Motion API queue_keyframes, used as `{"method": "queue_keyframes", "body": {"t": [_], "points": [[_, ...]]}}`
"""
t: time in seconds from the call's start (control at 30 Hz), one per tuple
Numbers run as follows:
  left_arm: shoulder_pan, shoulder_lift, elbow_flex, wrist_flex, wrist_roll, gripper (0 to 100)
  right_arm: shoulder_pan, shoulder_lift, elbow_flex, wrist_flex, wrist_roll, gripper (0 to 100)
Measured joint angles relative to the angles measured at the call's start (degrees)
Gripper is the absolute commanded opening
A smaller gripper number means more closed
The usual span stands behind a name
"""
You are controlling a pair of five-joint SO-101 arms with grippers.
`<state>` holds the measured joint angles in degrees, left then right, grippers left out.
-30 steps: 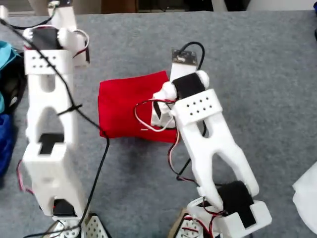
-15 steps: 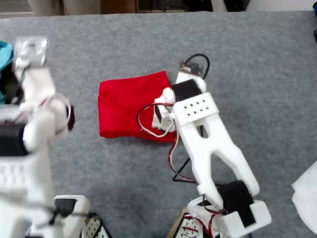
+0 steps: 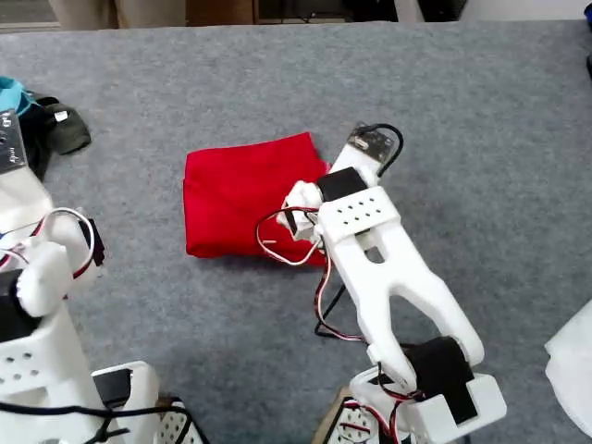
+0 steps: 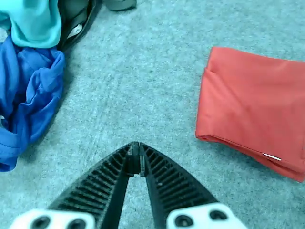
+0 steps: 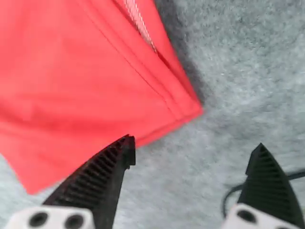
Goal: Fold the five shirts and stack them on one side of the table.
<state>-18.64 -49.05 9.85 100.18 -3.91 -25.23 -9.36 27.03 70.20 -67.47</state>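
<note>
The folded red shirt (image 3: 242,196) is laid flat near the middle of the grey felt table (image 3: 481,111), as a squarish packet with its layered hems stacked at one corner. It is judged to be light, soft and limp. No stiffness can be expected of it, so the fold is likely to be lost if it is lifted by a single layer or dragged across the clinging felt. A hold is best taken at a thick folded edge or at the stacked corner, with all layers pinched together. The right gripper (image 5: 193,145) is held wide apart just above that corner, one finger over the red cloth and the other over bare felt. The left gripper (image 4: 135,153) is closed tip to tip with nothing between the tips, above the felt between the red shirt and the unfolded garments. Those garments are kept in no bin or basket. A blue shirt (image 4: 28,95), a teal shirt (image 4: 31,21) and a dark garment (image 3: 57,129) are heaped loosely at the table's edge, and a white cloth (image 3: 573,365) lies at the opposite edge.
</note>
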Motion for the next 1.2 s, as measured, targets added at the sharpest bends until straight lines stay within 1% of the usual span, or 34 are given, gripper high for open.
{"method": "queue_keyframes", "body": {"t": [0.1,0.17,0.23,0.33,0.4,0.6,0.7,0.77,0.87,1.03,1.2], "points": [[0.0,0.0,0.1,0.0,0.0,2,-0.4,0.0,0.0,-2.5,-4.5,37.5],[0.0,0.0,0.3,0.0,0.2,2,-2.0,0.0,0.0,-4.6,-6.9,37.5],[0.0,0.0,0.3,0.0,0.4,2,-4.5,0.0,0.0,-6.4,-9.1,37.5],[-0.1,0.0,0.3,0.0,0.4,2,-10.0,0.0,0.0,-8.6,-13.5,37.5],[-0.1,0.0,0.3,0.0,0.4,2,-11.7,0.0,0.0,-9.1,-14.7,37.5],[-0.1,0.0,0.3,0.0,0.4,2,-11.8,0.0,0.0,-9.5,-15.3,37.5],[-0.1,0.0,0.3,0.0,0.4,2,-10.6,1.8,0.0,-9.5,-15.3,37.5],[-0.1,0.0,0.3,0.0,0.4,2,-10.1,4.5,0.0,-9.5,-15.4,37.5],[-0.1,0.0,0.3,0.0,0.4,2,-9.7,9.8,0.0,-12.1,-15.8,37.6],[-3.1,0.0,0.3,0.0,0.4,2,-9.5,19.7,-0.1,-17.8,-19.7,37.6],[-5.9,0.0,0.3,0.0,0.4,2,-7.7,26.0,-5.1,-19.6,-20.1,37.7]]}}
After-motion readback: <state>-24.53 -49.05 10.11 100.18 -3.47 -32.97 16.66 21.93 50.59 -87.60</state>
